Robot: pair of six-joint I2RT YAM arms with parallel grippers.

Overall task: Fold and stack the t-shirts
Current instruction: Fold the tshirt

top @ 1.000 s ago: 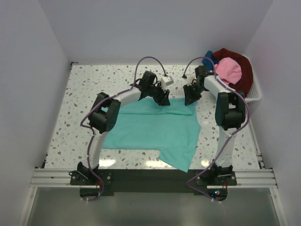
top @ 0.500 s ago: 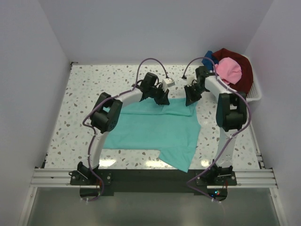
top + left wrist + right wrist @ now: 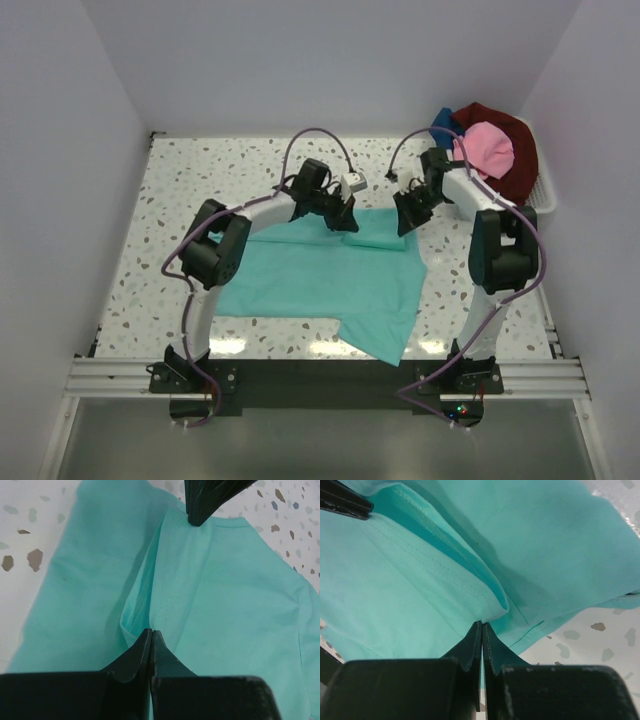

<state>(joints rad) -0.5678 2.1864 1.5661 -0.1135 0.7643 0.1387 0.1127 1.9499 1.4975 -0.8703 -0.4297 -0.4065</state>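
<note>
A teal-green t-shirt (image 3: pixel 320 280) lies spread on the speckled table in front of the arm bases. My left gripper (image 3: pixel 345 222) and right gripper (image 3: pixel 402 228) stand side by side at its far edge. Seen from the left wrist, the left gripper (image 3: pixel 151 631) is shut on a raised fold of teal t-shirt (image 3: pixel 225 590). From the right wrist, the right gripper (image 3: pixel 482 624) is likewise shut on a hem fold of the teal t-shirt (image 3: pixel 410 580). A strip of cloth is doubled over between them. Pink (image 3: pixel 487 148), dark red (image 3: pixel 518 150) and blue (image 3: pixel 442 124) t-shirts are heaped at the back right.
A white slatted basket (image 3: pixel 541 203) holds the heap against the right wall. White walls close in the table on the left, back and right. Speckled tabletop (image 3: pixel 200 180) shows on the far left. The aluminium rail (image 3: pixel 320 378) runs along the near edge.
Both grippers have closed on the teal shirt's far edge. They have drawn a little toward the near side, and the edge between them now lies doubled over.
</note>
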